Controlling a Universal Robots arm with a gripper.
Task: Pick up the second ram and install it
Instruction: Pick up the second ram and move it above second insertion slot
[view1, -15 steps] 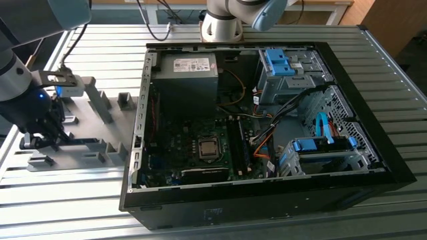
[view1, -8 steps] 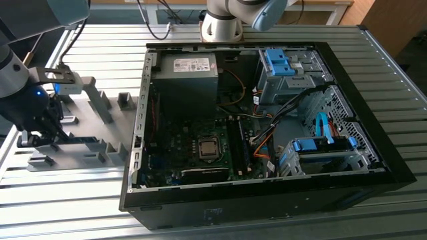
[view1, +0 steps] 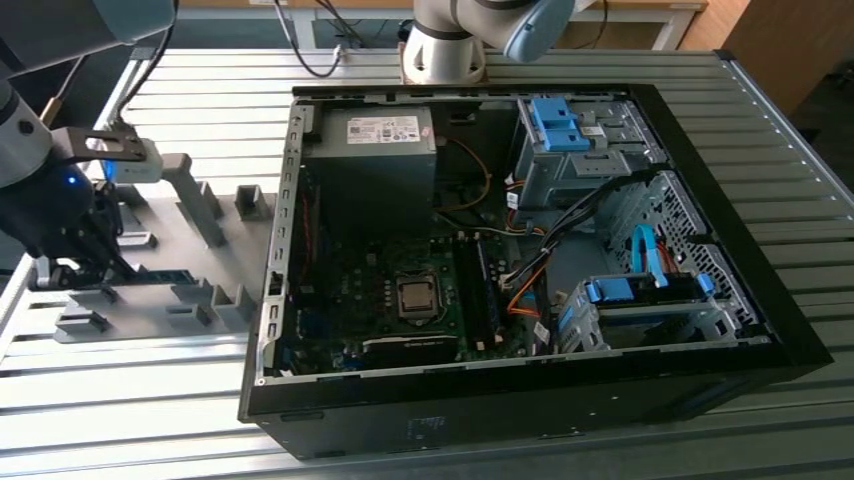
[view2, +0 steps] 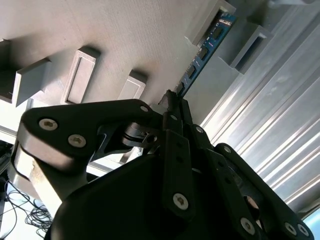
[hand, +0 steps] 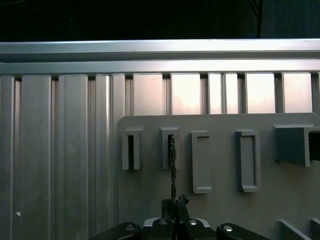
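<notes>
The gripper (view2: 175, 102) pinches the second ram (view2: 202, 52), which stands on edge in a slotted block (hand: 165, 150) near the grey holder plate's (hand: 150, 200) edge.

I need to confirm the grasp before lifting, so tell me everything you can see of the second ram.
The second ram is a thin, narrow circuit-board stick. The second wrist view shows a blue-green edge and a row of dark chips; edge-on in the first wrist view it is a thin dark line. It stands on edge over the grey holder plate, with its far end in a slotted grey block. The gripper is closed around its middle.
</notes>
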